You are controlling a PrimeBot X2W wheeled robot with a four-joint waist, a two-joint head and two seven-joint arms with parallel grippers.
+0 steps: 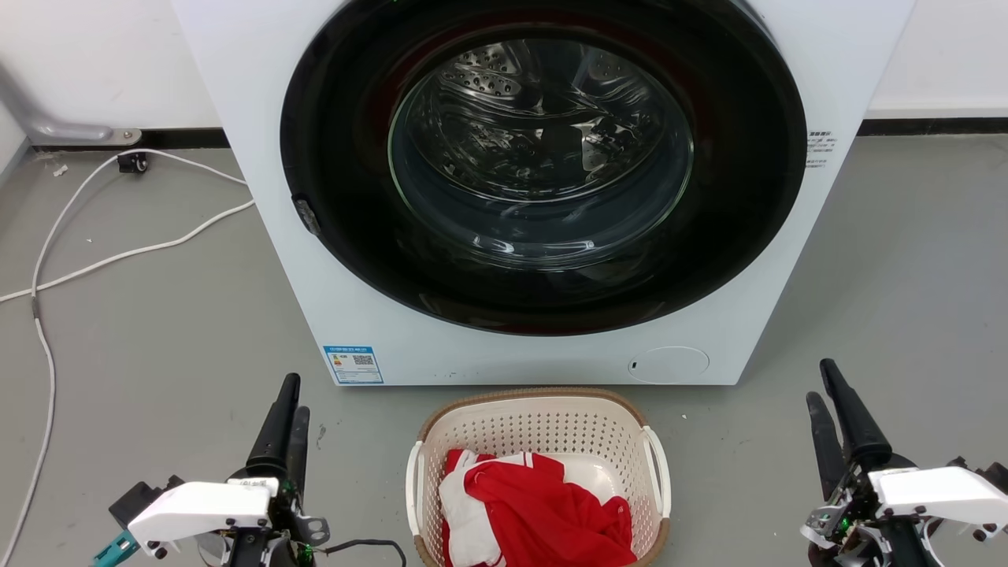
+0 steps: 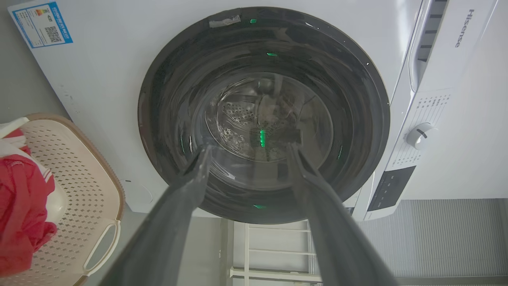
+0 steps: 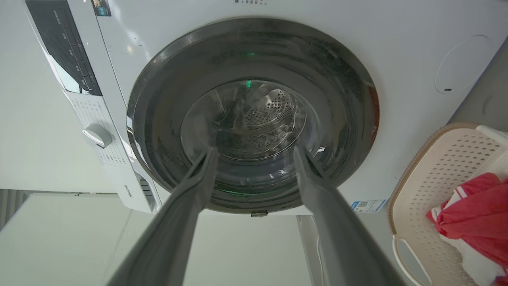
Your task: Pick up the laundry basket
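Here the left hand (image 1: 295, 396) hangs at the head view's lower left, its two dark fingers pointing up toward the washer (image 1: 268, 236). They are seen nearly edge-on, so the gap between them is hard to judge there. The left wrist view settles it: the fingers (image 2: 186, 190) stand spread apart and empty, framing the round door glass (image 2: 270, 127). The right hand (image 1: 820, 382) sits at the lower right in a similar pose. Its own wrist view likewise shows its fingers (image 3: 319, 194) parted, with nothing held.

Between the two hands and well apart from each, the laundry basket (image 1: 543, 396) stands on the grey floor (image 1: 142, 339), just in front of the washer's base. A red and white garment (image 1: 543, 504) lies bunched inside it. The head view takes in the basket's brown rim and both white side handles (image 1: 663, 472). Each wrist view catches part of the basket at its edge, perforated wall and garment included.

The head view adds a white cable (image 1: 118, 256) trailing over the floor to the washer's left and a blue label (image 1: 353, 365) low on its front. The wrist views add the control knob (image 2: 418, 135) and the dark panel (image 2: 391, 188) beside the door.
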